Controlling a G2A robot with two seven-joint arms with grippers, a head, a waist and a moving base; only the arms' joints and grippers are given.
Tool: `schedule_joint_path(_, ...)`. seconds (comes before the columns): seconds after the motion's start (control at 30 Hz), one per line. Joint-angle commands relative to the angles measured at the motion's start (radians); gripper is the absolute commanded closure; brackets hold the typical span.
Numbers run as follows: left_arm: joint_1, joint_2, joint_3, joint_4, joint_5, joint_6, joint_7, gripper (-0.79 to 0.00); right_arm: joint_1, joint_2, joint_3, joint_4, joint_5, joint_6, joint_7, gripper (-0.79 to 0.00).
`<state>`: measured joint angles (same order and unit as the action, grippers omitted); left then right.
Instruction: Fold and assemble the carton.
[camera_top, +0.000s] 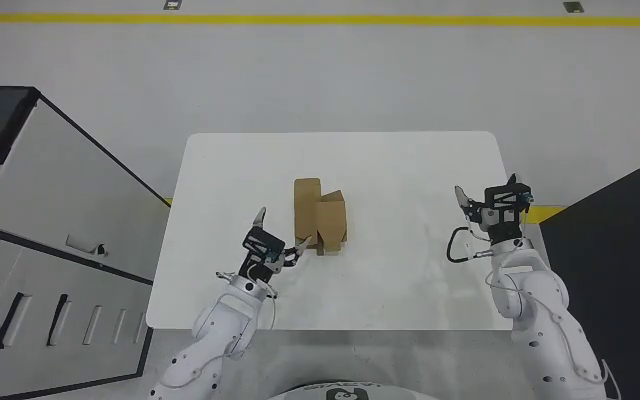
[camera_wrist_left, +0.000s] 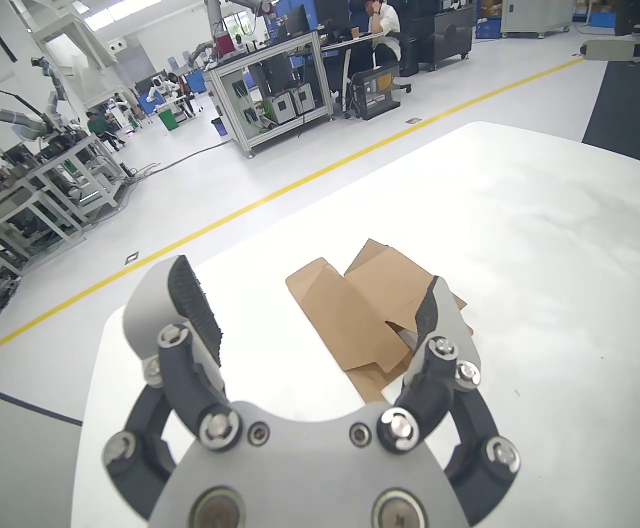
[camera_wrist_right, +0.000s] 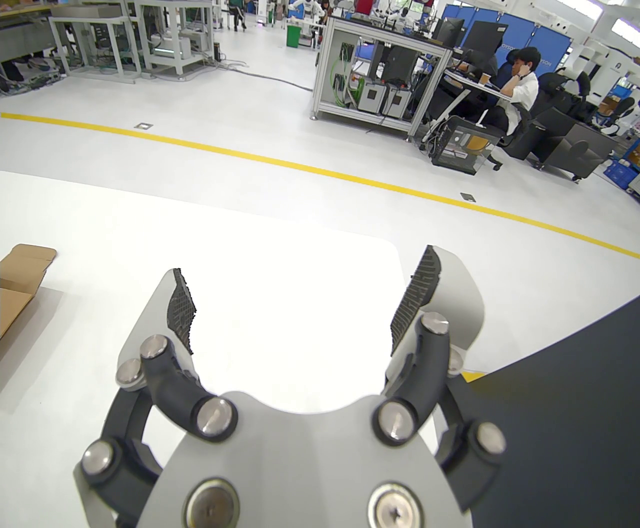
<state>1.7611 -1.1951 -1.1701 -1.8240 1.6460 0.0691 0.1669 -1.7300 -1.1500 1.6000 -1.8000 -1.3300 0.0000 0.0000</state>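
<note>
1. The partly folded brown cardboard carton (camera_top: 320, 215) lies in the middle of the white surface (camera_top: 420, 290), some panels already raised.
2. The left fingers (camera_wrist_left: 195, 305) hover beside it, spread wide and empty; the right fingers (camera_wrist_right: 415, 295) are likewise spread and empty, well apart from it.
3. Next, probably: pinch a flap and lift.

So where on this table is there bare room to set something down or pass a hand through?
Bare: the wide stretch of table between the carton and the right gripper, the strip from carton to far edge, and the far left corner. Crowded: the near-left of the carton, where the open left gripper hovers close by it.
</note>
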Motion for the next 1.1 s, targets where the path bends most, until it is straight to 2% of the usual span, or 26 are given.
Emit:
schedule_joint_path(0.0, -0.007, 0.003, 0.013, 0.01, 0.069, -0.024, -0.014, -0.785, 0.0, 0.0, 0.0, 0.0, 0.0, 0.0, 0.0, -0.785)
schedule_joint_path(0.03, -0.016, 0.006, 0.027, 0.017, 0.168, -0.035, -0.051, -0.785, 0.0, 0.0, 0.0, 0.0, 0.0, 0.0, 0.0, -0.785)
schedule_joint_path(0.1, -0.023, 0.002, 0.062, 0.003, 0.229, -0.02, -0.105, -0.785, 0.0, 0.0, 0.0, 0.0, 0.0, 0.0, 0.0, -0.785)
schedule_joint_path(0.2, -0.057, -0.002, 0.111, 0.005, 0.424, -0.012, -0.24, -0.785, 0.0, 0.0, 0.0, 0.0, 0.0, 0.0, 0.0, -0.785)
schedule_joint_path(0.3, -0.088, -0.011, 0.161, 0.011, 0.546, -0.007, -0.356, -0.785, 0.0, 0.0, 0.0, 0.0, 0.0, 0.0, 0.0, -0.785)
schedule_joint_path(0.37, -0.099, -0.019, 0.189, 0.01, 0.567, -0.003, -0.422, -0.785, 0.0, 0.0, 0.0, 0.0, 0.0, 0.0, 0.0, -0.785)
schedule_joint_path(0.63, -0.108, -0.024, 0.206, 0.01, 0.571, -0.01, -0.438, -0.785, 0.0, 0.0, 0.0, 0.0, 0.0, 0.0, 0.0, -0.785)
schedule_joint_path(0.73, -0.116, -0.022, 0.23, 0.045, 0.695, -0.043, -0.468, -0.785, 0.0, 0.0, 0.0, 0.0, 0.0, 0.0, 0.0, -0.785)
schedule_joint_path(0.9, -0.129, -0.039, 0.257, 0.071, 0.689, 0.002, -0.553, -0.785, 0.0, 0.0, 0.0, 0.0, 0.0, 0.0, 0.0, -0.785)
schedule_joint_path(1.07, -0.131, -0.04, 0.259, 0.071, 0.689, 0.011, -0.552, -0.785, 0.0, 0.0, 0.0, 0.0, 0.0, 0.0, 0.0, -0.785)
